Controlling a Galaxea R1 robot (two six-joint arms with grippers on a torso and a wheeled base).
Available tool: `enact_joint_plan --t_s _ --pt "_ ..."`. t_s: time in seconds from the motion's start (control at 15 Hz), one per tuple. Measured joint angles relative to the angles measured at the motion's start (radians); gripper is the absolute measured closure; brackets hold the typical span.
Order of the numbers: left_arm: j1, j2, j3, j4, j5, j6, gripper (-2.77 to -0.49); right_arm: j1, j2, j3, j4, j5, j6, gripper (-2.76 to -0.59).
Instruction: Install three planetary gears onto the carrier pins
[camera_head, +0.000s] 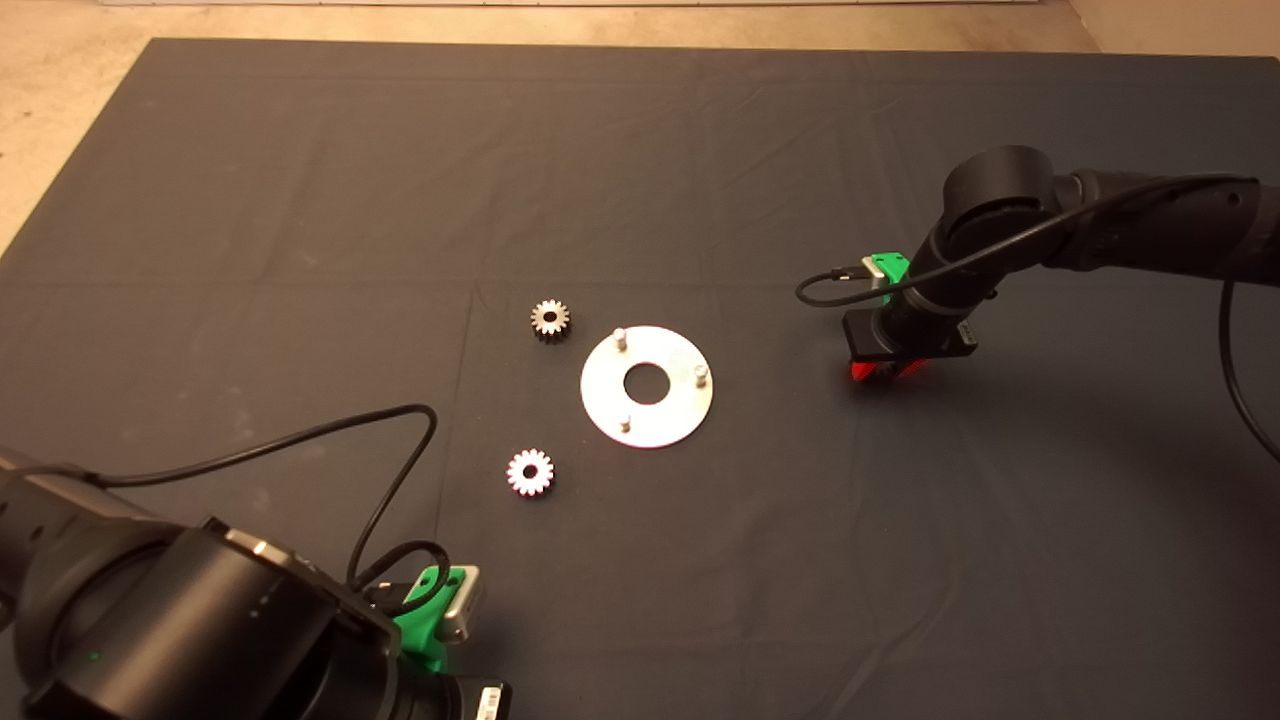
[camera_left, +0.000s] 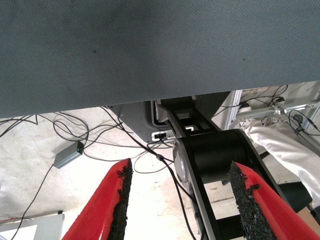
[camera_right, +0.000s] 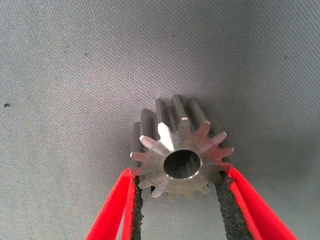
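On the dark mat we count one flat round silver disc with a hole in its middle, lying near the centre, and on it three short pins standing upright: one at the far left of the disc, one at its right, one at its near edge. All three pins are bare. We list two gears lying flat on the mat, apart from the disc: a far gear just beside the disc's upper left edge, and a near gear off its lower left edge. A third gear we find only in the right wrist view, where it sits between the two black pads of the right gripper, teeth against the pads on both sides, its bore facing the camera and the mat behind it; we record this gripper as clamped on the third gear. From above, the right gripper is well to the right of the disc, pointing down over the mat. The left gripper is parked at the near left corner; its wrist view shows both red fingers spread wide with nothing between them, and beyond them the mat's edge, the floor and loose cables.
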Motion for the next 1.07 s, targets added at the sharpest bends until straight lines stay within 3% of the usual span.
enact_joint_plan --t_s 0.47,0.6,1.07 --pt "0.0 0.0 0.0 0.0 0.0 0.0 -1.32 -0.001 0.0 0.007 -0.001 -0.002 -0.001 -0.84" --pt "0.0 0.0 0.0 0.0 0.0 0.0 -1.32 -0.003 0.0 0.023 -0.008 -0.01 -0.002 -0.83" --pt "0.0 0.0 0.0 0.0 0.0 0.0 -1.32 -0.014 0.0 0.099 -0.015 -0.007 -0.002 -0.81"
